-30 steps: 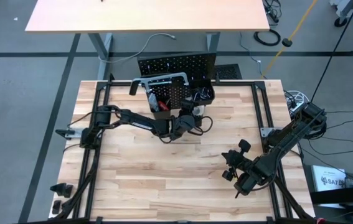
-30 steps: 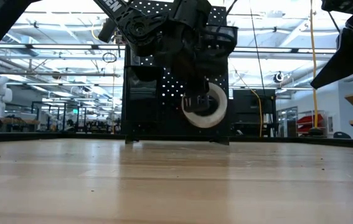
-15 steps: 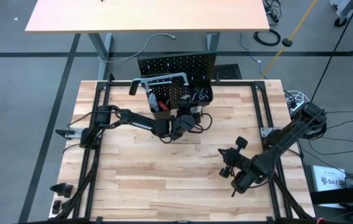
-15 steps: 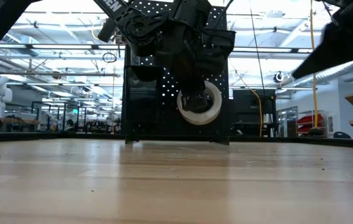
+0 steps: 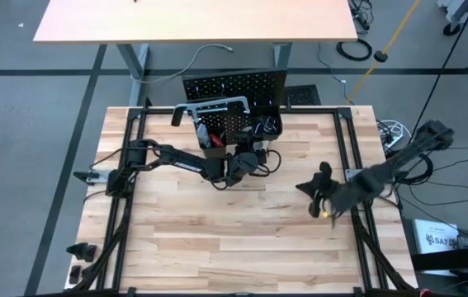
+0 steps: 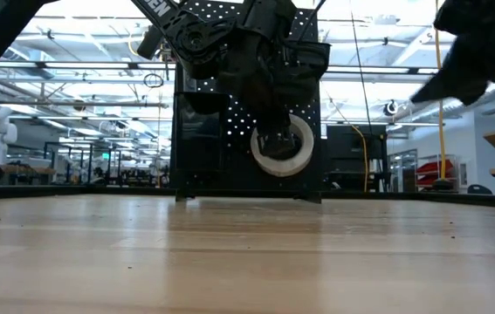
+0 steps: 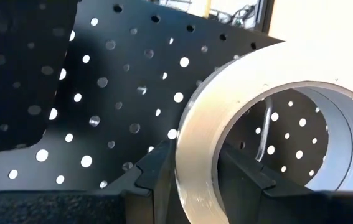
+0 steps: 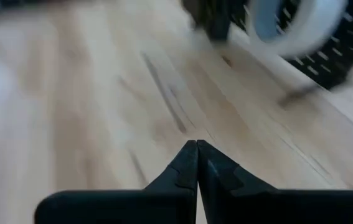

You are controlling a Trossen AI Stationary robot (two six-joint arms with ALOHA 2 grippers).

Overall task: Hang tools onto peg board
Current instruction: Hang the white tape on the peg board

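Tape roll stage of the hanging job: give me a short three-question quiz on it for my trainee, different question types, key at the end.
1. True or false: the left gripper is shut on the tape roll.
2. Multiple choice: what shows through the roll's hole in the left wrist view? A) a metal hook on the peg board B) a wrench C) bare tabletop
3. Fill in: the right gripper hangs over the table with its fingers ____ and nothing in them.

Key: 1 true; 2 A; 3 shut
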